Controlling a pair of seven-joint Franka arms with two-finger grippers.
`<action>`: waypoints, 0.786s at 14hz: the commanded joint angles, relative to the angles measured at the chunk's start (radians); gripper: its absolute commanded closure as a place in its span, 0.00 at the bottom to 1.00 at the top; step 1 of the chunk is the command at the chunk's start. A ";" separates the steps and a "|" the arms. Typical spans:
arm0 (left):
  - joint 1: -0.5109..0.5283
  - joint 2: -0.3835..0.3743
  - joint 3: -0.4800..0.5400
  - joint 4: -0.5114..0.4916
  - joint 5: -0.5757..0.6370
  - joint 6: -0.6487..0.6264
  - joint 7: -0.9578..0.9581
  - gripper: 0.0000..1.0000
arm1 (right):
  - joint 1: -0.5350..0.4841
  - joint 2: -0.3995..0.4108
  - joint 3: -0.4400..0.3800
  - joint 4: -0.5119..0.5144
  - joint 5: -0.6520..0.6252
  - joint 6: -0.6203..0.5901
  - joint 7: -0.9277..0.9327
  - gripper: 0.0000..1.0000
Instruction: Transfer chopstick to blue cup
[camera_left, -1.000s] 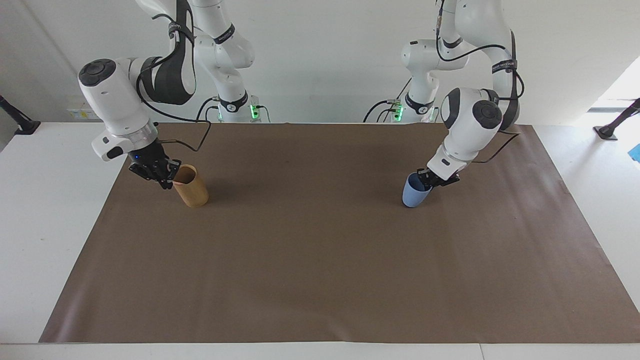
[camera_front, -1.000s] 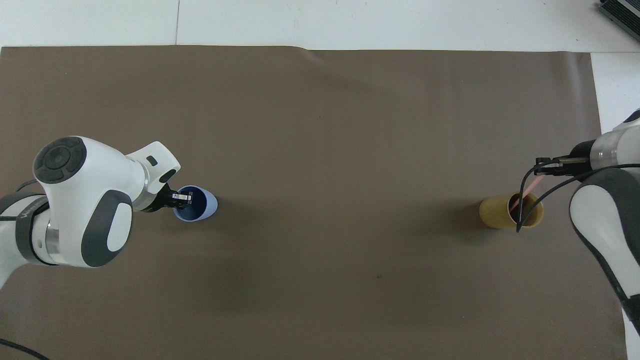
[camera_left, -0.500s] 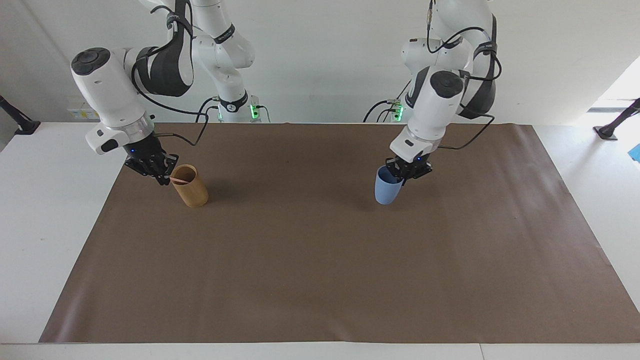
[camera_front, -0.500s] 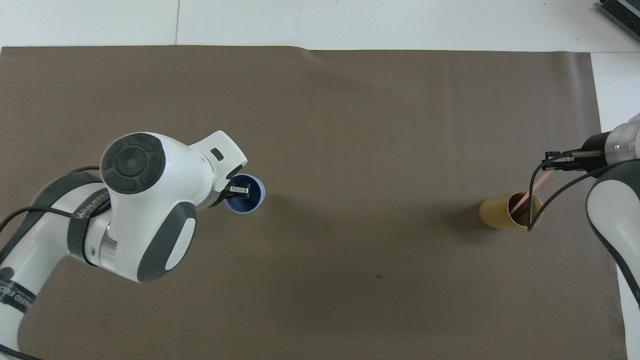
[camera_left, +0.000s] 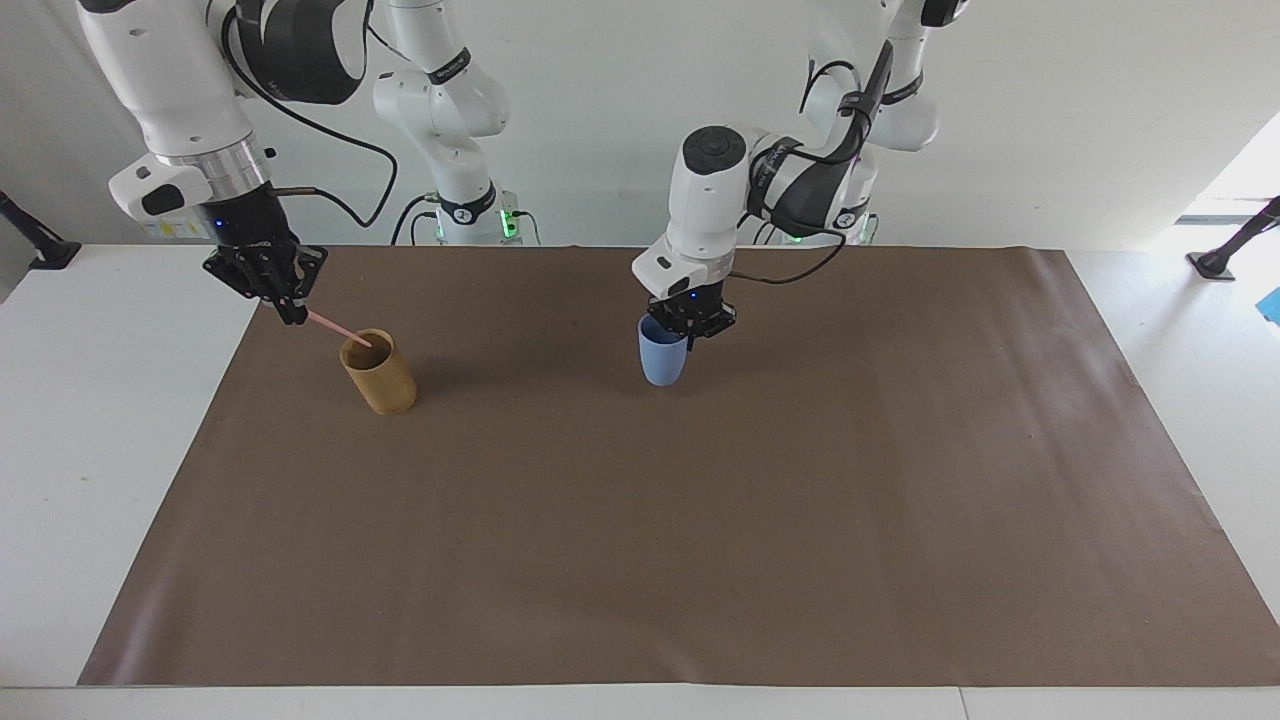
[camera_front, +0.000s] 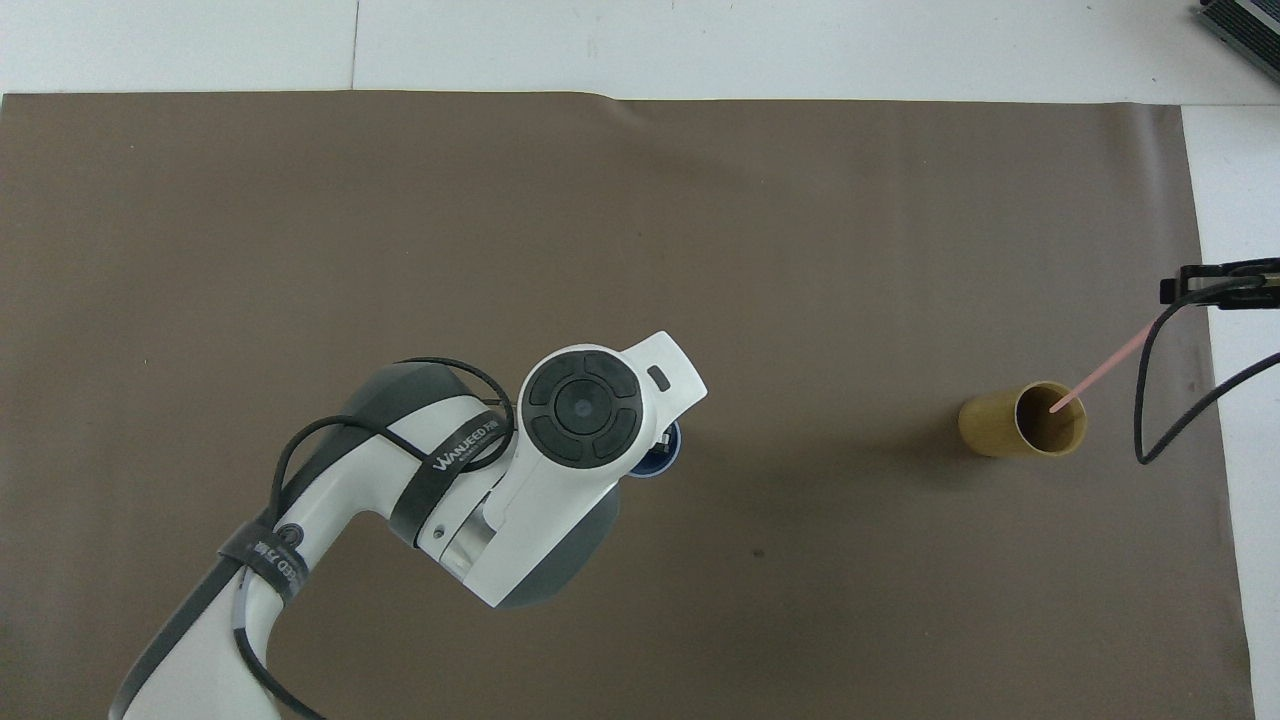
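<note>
Chopstick (camera_left: 335, 326) hangs slanted from the right gripper (camera_left: 290, 308), whose fingers are pinched on its upper end, while its lower tip sits just at the mouth of the tan bamboo cup (camera_left: 379, 373) toward the right arm's end of the brown mat (camera_left: 700, 560). The left gripper (camera_left: 690, 333) is clamped on the rim of the blue cup (camera_left: 662, 356), which it holds upright over the middle of the mat (whether the base touches the mat or floats just above it I cannot tell).

Risks, as I judge them: the stick is gripped only at its very end, so it could swing or slip when carried across, and a slanted stick may strike the blue cup's rim instead of entering. If its tip catches the tan cup's lip on the way out, that cup could tip. A rim pinch on the blue cup is also shallow, so a knock from the stick might twist it loose
</note>
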 joint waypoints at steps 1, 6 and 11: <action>-0.018 0.060 0.019 0.061 0.035 -0.026 -0.012 1.00 | -0.005 -0.005 0.000 0.033 0.016 -0.016 0.063 1.00; -0.047 0.099 0.016 0.068 0.057 -0.011 -0.012 1.00 | 0.100 -0.017 0.009 0.029 0.005 -0.013 0.420 1.00; -0.047 0.108 0.016 0.059 0.044 0.011 -0.012 1.00 | 0.197 -0.032 0.011 0.018 0.005 -0.019 0.820 1.00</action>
